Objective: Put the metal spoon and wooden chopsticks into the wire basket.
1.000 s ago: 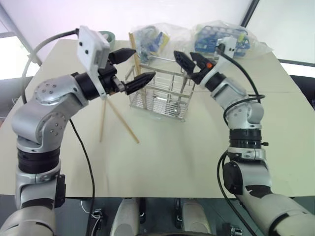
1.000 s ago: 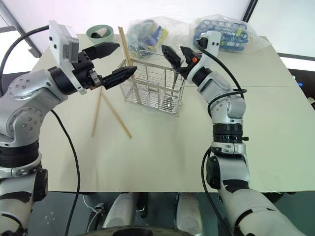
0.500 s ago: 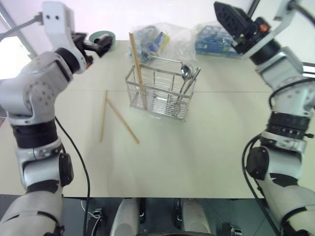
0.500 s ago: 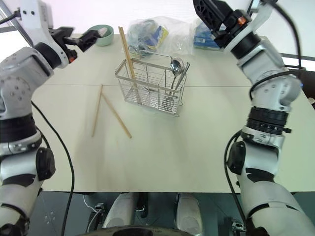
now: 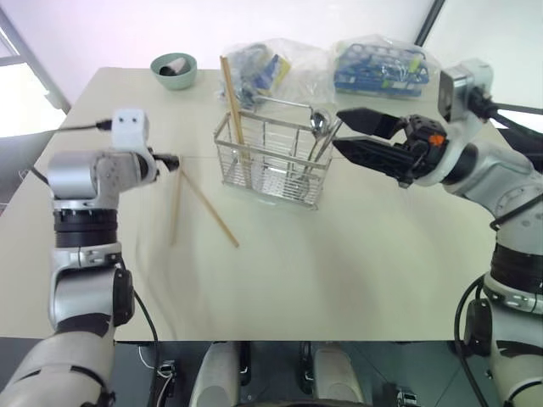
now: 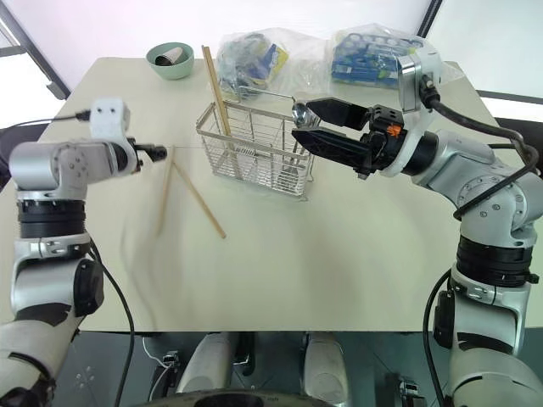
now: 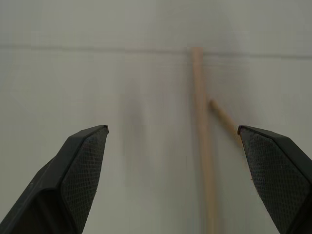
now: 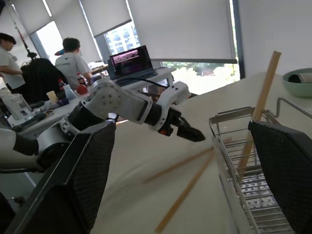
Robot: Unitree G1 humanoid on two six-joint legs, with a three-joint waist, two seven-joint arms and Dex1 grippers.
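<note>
Beige table (image 5: 339, 271): left gripper (image 7: 173, 141), jaws spread and empty, hovers over two loose wooden chopsticks (image 5: 204, 208); right gripper (image 5: 352, 134) open beside wire basket (image 5: 273, 161) holding metal spoon (image 5: 318, 127). Risk: crossed sticks may scatter when pinched.

My head views are bright, with white glare behind the table (image 5: 339, 280). My left wrist view is soft, the chopsticks (image 7: 201, 136) blurred. Windows (image 8: 180, 29) shine behind my right wrist view.
</note>
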